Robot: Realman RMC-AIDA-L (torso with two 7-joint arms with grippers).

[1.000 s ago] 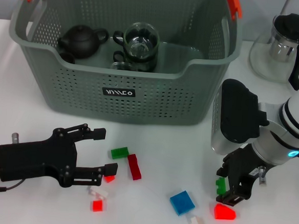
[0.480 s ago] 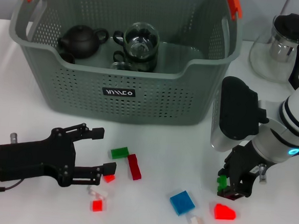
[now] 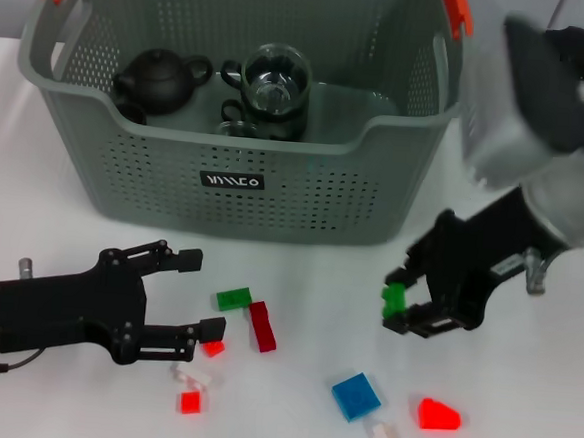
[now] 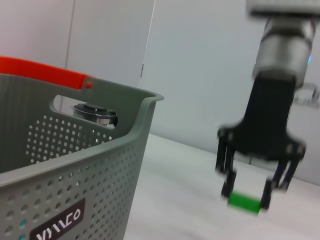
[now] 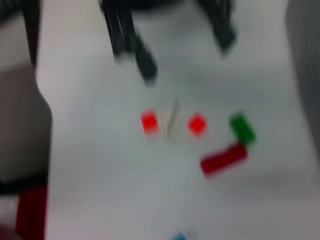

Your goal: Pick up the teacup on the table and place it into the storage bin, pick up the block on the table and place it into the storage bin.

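Head view: white table (image 3: 318,281), right gripper (image 3: 403,305) jaws clamping green block (image 3: 395,299), left gripper (image 3: 198,295) jaws agape, empty.

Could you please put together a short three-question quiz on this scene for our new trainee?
1. True or false: the right gripper holds a green block above the table.
2. Which item sits inside the storage bin? A: black teapot; B: blue block; C: red block.
3. Fill in: the left gripper is ____, low near the small blocks.

Key: 1 true; 2 A; 3 open.
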